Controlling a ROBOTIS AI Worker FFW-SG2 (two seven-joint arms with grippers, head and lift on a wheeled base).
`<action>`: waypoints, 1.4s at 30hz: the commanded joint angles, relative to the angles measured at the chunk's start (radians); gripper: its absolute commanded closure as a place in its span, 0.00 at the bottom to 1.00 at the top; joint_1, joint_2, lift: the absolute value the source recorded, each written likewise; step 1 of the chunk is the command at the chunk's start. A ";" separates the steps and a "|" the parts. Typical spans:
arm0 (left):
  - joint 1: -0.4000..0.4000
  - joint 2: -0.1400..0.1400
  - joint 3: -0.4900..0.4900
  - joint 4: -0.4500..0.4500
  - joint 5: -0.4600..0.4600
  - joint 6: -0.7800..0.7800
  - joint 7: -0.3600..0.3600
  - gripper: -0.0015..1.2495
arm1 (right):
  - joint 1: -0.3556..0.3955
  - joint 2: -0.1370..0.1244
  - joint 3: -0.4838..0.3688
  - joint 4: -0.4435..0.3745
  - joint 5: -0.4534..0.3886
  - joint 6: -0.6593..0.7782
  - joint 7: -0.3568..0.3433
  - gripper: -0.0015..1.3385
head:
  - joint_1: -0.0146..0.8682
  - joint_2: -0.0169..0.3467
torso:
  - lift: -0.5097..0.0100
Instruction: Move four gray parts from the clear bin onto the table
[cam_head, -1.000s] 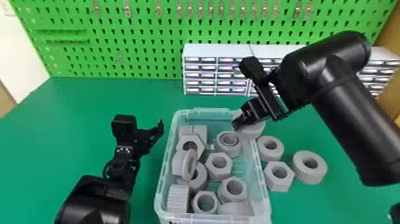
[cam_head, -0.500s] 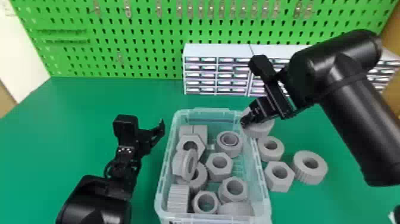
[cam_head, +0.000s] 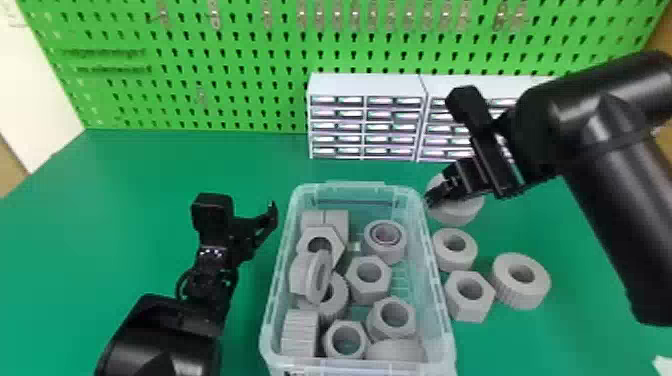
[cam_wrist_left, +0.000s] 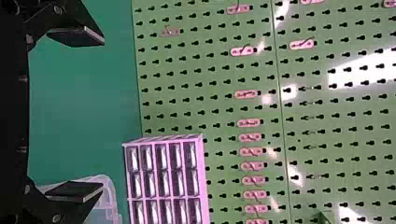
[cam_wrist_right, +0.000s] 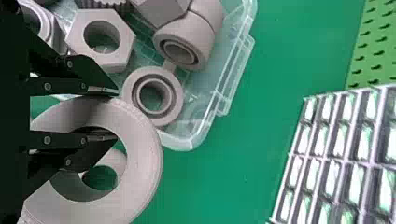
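My right gripper (cam_head: 432, 197) is shut on the wall of a large gray ring (cam_head: 457, 211), just past the right rim of the clear bin (cam_head: 440, 295). In the right wrist view, one finger of the right gripper (cam_wrist_right: 116, 114) lies outside the held ring (cam_wrist_right: 142, 156) and the other goes into its hole. Several gray parts lie in the bin, among them a hex nut (cam_head: 369, 291) and a round ring (cam_head: 384, 254). Left of the bin, my left gripper (cam_head: 252, 231) is parked open; the left wrist view shows wide-apart fingers on the left gripper (cam_wrist_left: 102, 113).
On the table (cam_head: 150, 200), right of the bin, rest a small ring (cam_head: 455, 265), a hex nut (cam_head: 467, 310) and a ribbed ring (cam_head: 520, 297). White drawer units (cam_head: 367, 86) stand at the back before a green pegboard (cam_head: 230, 100).
The right gripper has carried the large ring rightward, from above the bin's back right corner to outside the rim. The left arm and the loose parts have kept their places.
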 joint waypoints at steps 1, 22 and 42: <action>0.000 0.000 -0.006 0.000 0.000 0.000 0.006 0.15 | 0.028 -0.018 -0.041 -0.058 0.007 0.001 0.000 0.78 | 0.80 0.24 | 0.88; -0.008 -0.002 -0.020 0.003 0.003 0.005 0.015 0.15 | 0.153 -0.066 -0.152 -0.228 0.018 0.001 -0.001 0.78 | 0.80 0.24 | 0.88; -0.005 -0.002 -0.012 0.005 0.012 0.003 0.018 0.15 | 0.300 -0.083 -0.206 -0.324 0.018 0.001 -0.001 0.78 | 0.80 0.24 | 0.88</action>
